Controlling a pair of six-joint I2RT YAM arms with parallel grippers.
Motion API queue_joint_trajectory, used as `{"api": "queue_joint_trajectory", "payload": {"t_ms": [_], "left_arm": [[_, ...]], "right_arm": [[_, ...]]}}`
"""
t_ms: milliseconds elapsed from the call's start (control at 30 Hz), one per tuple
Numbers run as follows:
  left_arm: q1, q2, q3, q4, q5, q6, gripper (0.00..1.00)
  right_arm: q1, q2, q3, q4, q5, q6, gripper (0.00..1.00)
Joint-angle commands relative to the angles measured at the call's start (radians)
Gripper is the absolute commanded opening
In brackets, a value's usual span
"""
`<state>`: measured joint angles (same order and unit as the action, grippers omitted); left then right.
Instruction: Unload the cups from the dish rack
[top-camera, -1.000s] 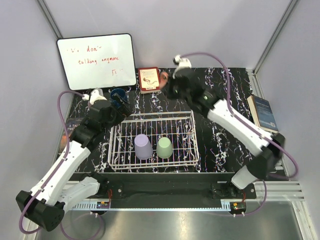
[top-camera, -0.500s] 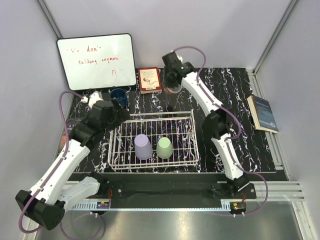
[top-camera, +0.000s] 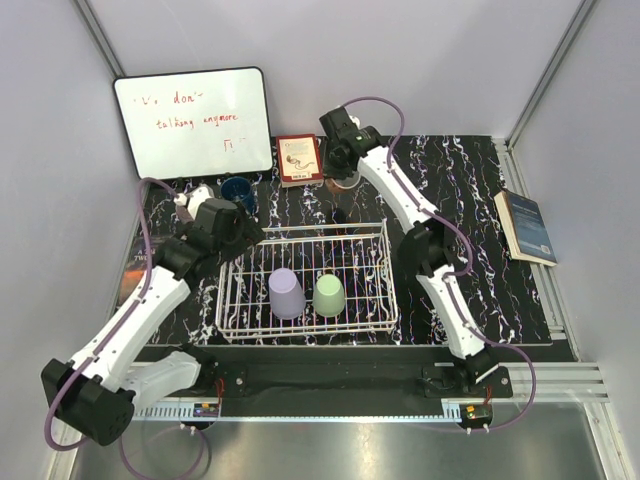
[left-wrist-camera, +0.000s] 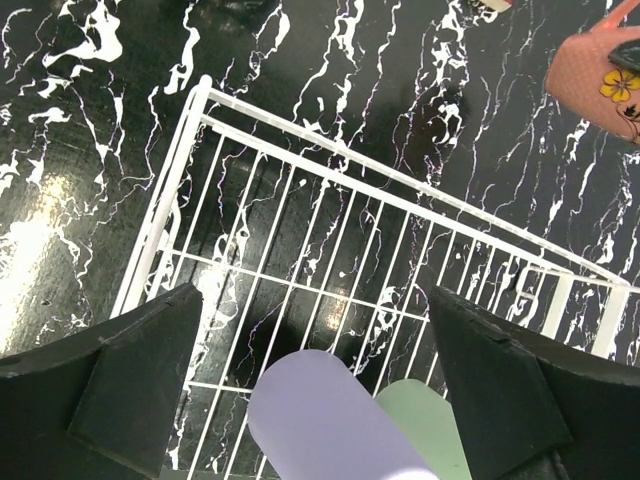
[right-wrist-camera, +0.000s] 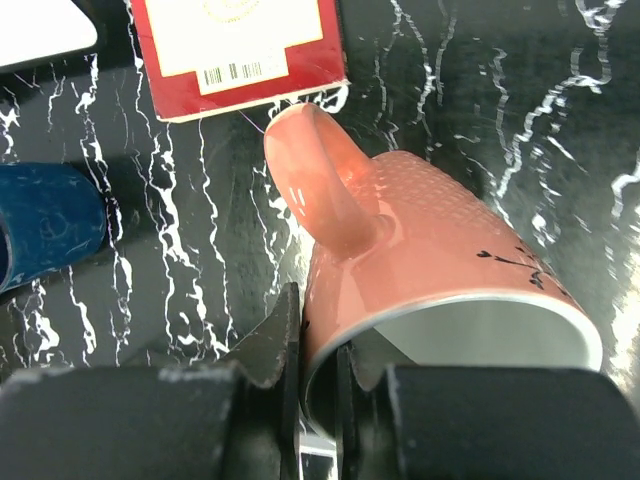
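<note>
Here the right jaws are clenched on the rim of the terracotta mug (right-wrist-camera: 430, 260), one finger (right-wrist-camera: 280, 345) outside the wall and the other inside the white interior. The mug is out of the dish rack (top-camera: 362, 265), at the far side of the table (top-camera: 470, 180). Its handle nearly touches a red book (right-wrist-camera: 235, 50), and the dark blue cup (right-wrist-camera: 45, 225) is near on the other side. Whether its base is down I cannot tell. The left jaws are spread wide and grasp nothing, hanging over the rack's corner. There the lavender cup (left-wrist-camera: 320, 420) and light green cup (left-wrist-camera: 425, 440) stand just beside each other.

The pinch takes only a thin glazed rim, so the mug may swing or slip. Letting go while it is tilted could tip it against the book. On the left, a finger coming down for the lavender cup may catch a wire or shove the green one.

The book shows a barcode, its digits too small to read. The whiteboard (top-camera: 192, 120) carries red handwriting; "don" and "talking anymore" are legible, the rest not.
</note>
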<state>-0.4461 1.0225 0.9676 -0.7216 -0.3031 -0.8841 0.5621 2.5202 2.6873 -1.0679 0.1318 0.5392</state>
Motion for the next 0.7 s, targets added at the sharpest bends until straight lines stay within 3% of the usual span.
{"api": "queue_joint_trajectory", "payload": {"t_ms": [0,667], "left_arm": [[0.0,0.025,-0.007,0.008,0.013,-0.01,0.99],[-0.002,0.113,-0.02,0.01,0.044,-0.016,0.98]], "right_arm": [[0.005,0.069,0.068,0.069,-0.053,-0.012,0.0],[0.007,0.1,-0.023,0.095,0.038,-0.071,0.0]]}}
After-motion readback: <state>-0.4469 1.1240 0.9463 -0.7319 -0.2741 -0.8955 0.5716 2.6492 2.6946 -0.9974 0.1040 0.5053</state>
